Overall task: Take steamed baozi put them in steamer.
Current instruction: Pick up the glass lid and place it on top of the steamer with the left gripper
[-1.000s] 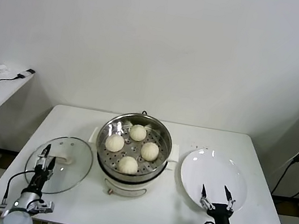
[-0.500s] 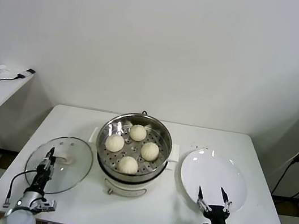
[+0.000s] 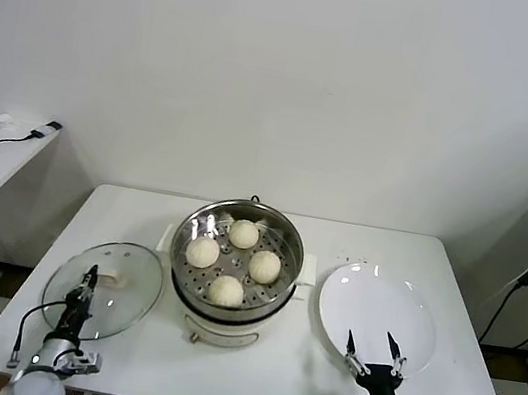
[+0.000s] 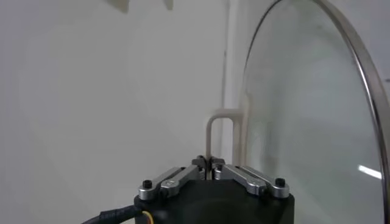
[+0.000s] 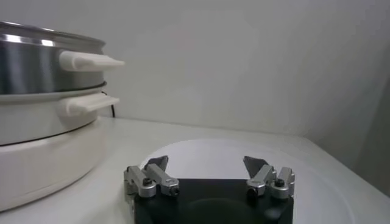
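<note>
All 4 steamed baozi (image 3: 232, 259) sit on the perforated tray inside the steamer (image 3: 231, 299), mid-bench (image 3: 315, 378), so I judge the loading done. From my right claw (image 3: 371, 353), spread over the near rim of the bare white plate (image 3: 377, 308), the pot lies forward and to the left. My left claw (image 3: 87, 284), pressed together, is at the handle of the glass lid (image 3: 105, 289), to the left of the pot. Open bench runs along the front edge.
</note>
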`<state>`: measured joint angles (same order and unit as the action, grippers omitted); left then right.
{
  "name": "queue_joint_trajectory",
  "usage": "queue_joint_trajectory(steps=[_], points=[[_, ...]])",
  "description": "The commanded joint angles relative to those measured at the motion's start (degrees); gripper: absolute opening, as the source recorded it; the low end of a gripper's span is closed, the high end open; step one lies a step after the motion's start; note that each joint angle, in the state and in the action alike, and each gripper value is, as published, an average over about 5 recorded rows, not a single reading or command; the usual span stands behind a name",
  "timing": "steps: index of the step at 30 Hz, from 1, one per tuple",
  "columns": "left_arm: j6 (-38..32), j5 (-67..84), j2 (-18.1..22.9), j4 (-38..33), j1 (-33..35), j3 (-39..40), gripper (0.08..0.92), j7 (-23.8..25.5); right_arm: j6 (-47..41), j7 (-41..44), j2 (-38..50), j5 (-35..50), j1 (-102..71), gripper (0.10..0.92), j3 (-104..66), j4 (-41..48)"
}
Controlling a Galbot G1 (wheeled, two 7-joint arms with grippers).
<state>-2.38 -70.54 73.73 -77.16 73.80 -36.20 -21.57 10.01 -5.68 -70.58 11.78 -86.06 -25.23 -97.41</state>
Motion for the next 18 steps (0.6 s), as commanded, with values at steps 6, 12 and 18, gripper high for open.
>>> queue_joint_trajectory(steps=[6,12,18], points=[[-0.1,2.4,-0.5,-8.3,2.6,-1.3,0.131,0.6,0.4,0.0,0.0,-0.5,-0.6,0.823,-0.5,-0.8],[0.3,6.3,-4.1,-19.6,7.0,-3.3,0.131,3.6,0.4,-0.1,0.0,-1.4,-0.4,0.823,-0.9,-0.9],[5.4,13.9,-9.0,-30.3,9.1,-4.2,0.131,12.5,0.1,-0.1,0.4,-2.6,0.1,0.823,-0.6,-1.1]])
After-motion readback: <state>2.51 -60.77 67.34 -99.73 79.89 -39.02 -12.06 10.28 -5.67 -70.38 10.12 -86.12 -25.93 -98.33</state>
